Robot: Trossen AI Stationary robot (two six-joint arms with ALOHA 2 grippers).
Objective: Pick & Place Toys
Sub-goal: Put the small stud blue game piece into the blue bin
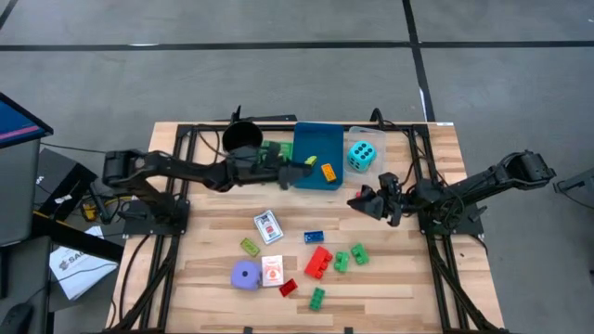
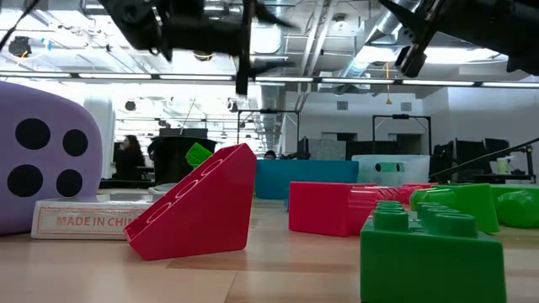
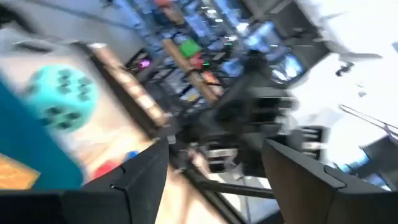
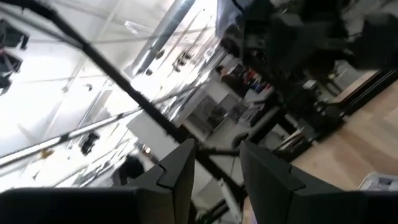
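My left gripper (image 1: 296, 174) stands open at the left edge of the blue tray (image 1: 320, 139), with nothing between its fingers (image 3: 146, 168). A yellow brick (image 1: 311, 162) and an orange brick (image 1: 329, 171) lie in that tray. The cyan die (image 1: 361, 155) sits just right of it, and shows in the left wrist view (image 3: 62, 96). My right gripper (image 1: 358, 202) hangs over the table right of centre, pointing left, its fingers (image 4: 177, 168) a little apart and empty. On the near table lie the purple die (image 1: 246, 275), two card packs (image 1: 268, 225) (image 1: 272, 270) and several bricks (image 1: 319, 262).
A black cup (image 1: 243, 137) and a green tray (image 1: 274, 151) stand at the back, under and beside my left arm. Black frame bars (image 1: 176, 186) run along both sides of the wooden table. Bare wood lies between the trays and the near toys.
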